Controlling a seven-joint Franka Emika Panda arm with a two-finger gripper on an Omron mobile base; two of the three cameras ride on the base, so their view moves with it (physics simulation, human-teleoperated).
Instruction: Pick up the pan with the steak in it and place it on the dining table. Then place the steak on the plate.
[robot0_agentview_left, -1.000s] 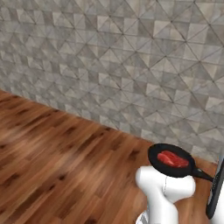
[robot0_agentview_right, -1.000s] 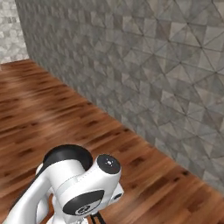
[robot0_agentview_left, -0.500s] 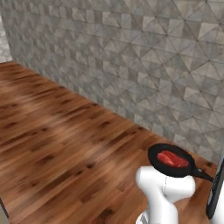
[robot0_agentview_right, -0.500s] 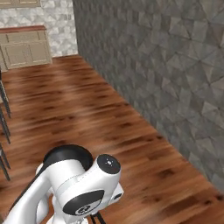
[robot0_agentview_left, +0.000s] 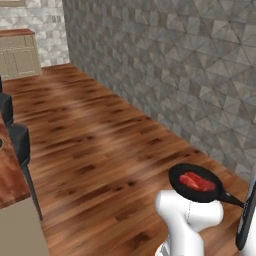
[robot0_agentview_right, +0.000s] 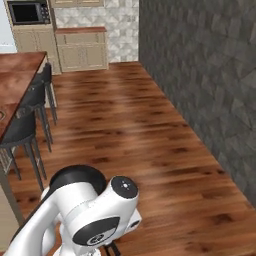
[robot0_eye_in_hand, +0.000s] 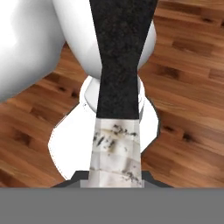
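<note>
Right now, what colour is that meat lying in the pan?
The steak is red with paler marbling, inside the black pan; clearest in the left base view.

A small black pan (robot0_agentview_left: 194, 184) carries a steak (robot0_agentview_left: 197, 181) of raw red flesh streaked with paler marbling, above a floor (robot0_agentview_left: 100, 150) of glossy reddish-brown planks marked by darker grain. Behind it runs a wall (robot0_agentview_left: 190, 70) tiled in mottled grey, faceted stone. At the left, the table (robot0_agentview_right: 15, 75) shows a reddish-brown wood-grain top, flanked by stools (robot0_agentview_right: 25, 127) with black seats and thin dark legs. Beige cabinets (robot0_agentview_right: 82, 50) with a wood-toned top stand against a pale, grey-patterned tiled backsplash (robot0_agentview_right: 95, 15), beside a black microwave (robot0_agentview_right: 27, 12). From the hand view, the pan's handle (robot0_eye_in_hand: 120, 61) appears speckled black, ending in a white section flecked with dark marks.
</note>
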